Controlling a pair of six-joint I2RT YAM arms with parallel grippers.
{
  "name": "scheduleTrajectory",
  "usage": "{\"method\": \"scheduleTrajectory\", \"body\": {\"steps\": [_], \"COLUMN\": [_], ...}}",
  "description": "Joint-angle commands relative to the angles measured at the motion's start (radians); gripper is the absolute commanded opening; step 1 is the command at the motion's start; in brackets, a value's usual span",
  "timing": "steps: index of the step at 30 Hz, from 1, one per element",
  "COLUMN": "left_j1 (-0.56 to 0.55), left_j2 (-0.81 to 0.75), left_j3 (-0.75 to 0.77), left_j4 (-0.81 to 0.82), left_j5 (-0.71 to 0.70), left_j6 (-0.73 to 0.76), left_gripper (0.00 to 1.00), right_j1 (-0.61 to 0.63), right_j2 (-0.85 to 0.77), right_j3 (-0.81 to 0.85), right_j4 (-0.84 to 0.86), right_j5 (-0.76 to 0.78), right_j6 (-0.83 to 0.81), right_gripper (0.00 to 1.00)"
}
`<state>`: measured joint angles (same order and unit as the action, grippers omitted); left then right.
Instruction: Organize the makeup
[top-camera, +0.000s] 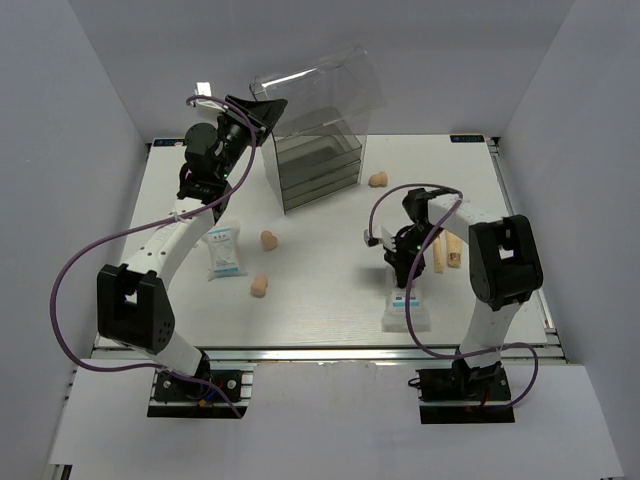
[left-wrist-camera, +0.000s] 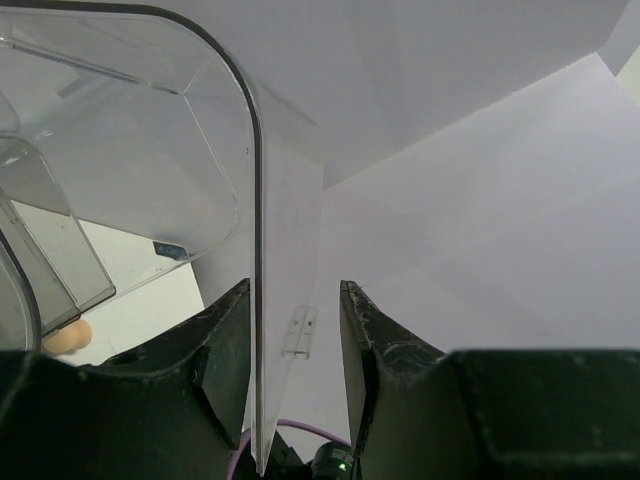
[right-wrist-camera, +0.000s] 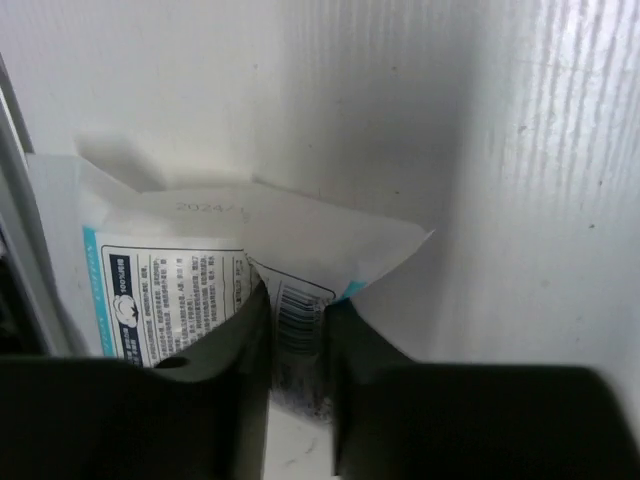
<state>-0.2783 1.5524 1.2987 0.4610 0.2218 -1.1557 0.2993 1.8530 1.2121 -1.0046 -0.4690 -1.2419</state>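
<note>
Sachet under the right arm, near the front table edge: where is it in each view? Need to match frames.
Top external: sachet lower right of centre, under the right tool.
Left wrist: not in it.
Right wrist: sachet fills the lower left, its edge pinched in the right tool.
Shared landmark: the white table, seen in all three views.
</note>
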Motion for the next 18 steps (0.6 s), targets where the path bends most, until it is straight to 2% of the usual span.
{"method": "scheduleTrajectory", "body": {"steps": [1,2,6,9,11,13,14,15,16,17,18], "left_j1": [-0.001,-0.001,-0.001,0.001,0.001,0.001,0.001,0.001,0.001,0.001,0.002], "left_j2": [-0.014,-0.012,-0.006,0.0,0.003,0.0,-0.003,-0.006,-0.005,-0.006,-0.005], "left_j3": [0.033,0.036,0.043,0.045,0.045,0.047,0.047,0.048,0.05,0.051,0.054], "left_j4": [0.073,0.07,0.067,0.082,0.093,0.097,0.097,0.097,0.094,0.091,0.093], "left_j5": [0.03,0.031,0.034,0.034,0.036,0.033,0.031,0.031,0.03,0.03,0.028], "left_j6": [-0.012,-0.012,-0.012,-0.03,-0.044,-0.053,-0.055,-0.056,-0.058,-0.059,-0.062], "left_gripper": [0.48,0.48,0.48,0.48,0.48,0.48,0.48,0.48,0.48,0.48,0.48], "right_j1": [0.006,0.001,-0.017,-0.028,-0.026,-0.026,-0.026,-0.028,-0.023,-0.019,-0.006], "right_j2": [0.074,0.077,0.028,0.009,0.003,-0.029,-0.047,-0.07,-0.125,-0.155,-0.211], "right_j3": [0.041,0.053,0.177,0.3,0.383,0.373,0.348,0.31,0.266,0.18,0.138], "right_j4": [-0.04,-0.075,-0.164,-0.215,-0.16,0.073,0.174,0.298,0.559,0.675,0.78], "right_j5": [0.007,0.001,-0.13,-0.274,-0.335,-0.375,-0.37,-0.3,-0.231,-0.167,-0.075], "right_j6": [-0.04,-0.044,-0.057,0.048,0.253,0.477,0.709,0.851,0.983,1.148,1.189], "right_gripper": [0.16,0.0,0.0,0.0,0.0,0.0,0.0,0.0,0.0,0.0,0.0]}}
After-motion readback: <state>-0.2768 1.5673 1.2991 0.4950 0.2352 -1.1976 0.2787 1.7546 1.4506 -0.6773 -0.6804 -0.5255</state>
